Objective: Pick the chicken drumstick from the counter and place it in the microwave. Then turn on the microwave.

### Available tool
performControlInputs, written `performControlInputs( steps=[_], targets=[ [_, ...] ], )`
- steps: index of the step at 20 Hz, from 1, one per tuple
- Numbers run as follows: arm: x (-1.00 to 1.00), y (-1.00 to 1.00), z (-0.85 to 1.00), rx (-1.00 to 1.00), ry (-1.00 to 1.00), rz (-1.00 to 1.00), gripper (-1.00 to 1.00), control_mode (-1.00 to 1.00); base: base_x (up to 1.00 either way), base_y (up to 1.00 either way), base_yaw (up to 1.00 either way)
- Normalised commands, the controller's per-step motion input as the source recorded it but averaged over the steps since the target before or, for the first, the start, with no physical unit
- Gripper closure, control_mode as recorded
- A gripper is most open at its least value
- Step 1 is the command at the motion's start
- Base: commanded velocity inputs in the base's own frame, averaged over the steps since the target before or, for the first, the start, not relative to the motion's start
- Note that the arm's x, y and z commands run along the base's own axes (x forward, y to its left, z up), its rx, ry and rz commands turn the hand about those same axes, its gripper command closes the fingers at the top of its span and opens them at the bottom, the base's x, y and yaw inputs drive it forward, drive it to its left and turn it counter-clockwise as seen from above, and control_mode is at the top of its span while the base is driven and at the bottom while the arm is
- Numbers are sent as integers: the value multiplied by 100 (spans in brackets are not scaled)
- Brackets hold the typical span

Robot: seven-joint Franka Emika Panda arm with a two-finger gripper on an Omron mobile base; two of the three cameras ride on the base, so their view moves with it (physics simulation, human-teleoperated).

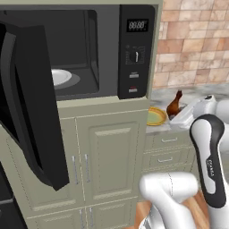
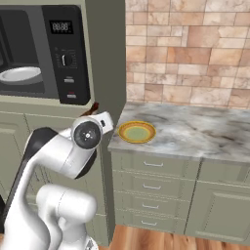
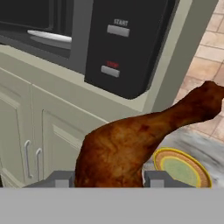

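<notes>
Claw point(image 3: 108, 177) around chicken drumstick point(image 3: 131, 144), fingertips visible on either side of meat.

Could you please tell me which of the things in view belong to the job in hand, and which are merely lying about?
Part of the job:
- chicken drumstick, clamped in the gripper
- microwave, door open, white plate inside
- counter

Lying about:
- yellow-green plate on the counter
- cabinet drawers below it
- brick wall
</notes>
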Motion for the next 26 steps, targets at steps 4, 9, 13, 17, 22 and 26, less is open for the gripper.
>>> performControlInputs(
  steps=[4, 9, 13, 17, 22, 26],
  targets=[
    [0, 33, 23, -1, -2, -3, 100, -100, 0, 0, 0],
    [0, 33, 20, -1, -2, -2, 100, -100, 0, 0, 0],
    [0, 35, 20, -2, -2, -2, 100, -100, 0, 0, 0],
    [0, 33, 21, -2, -1, -1, 100, -100, 0, 0, 0],
    [0, 32, 18, -2, 0, 0, 100, -100, 0, 0, 0],
    [0, 33, 18, -2, 0, -1, 100, -100, 0, 0, 0]
  ],
)
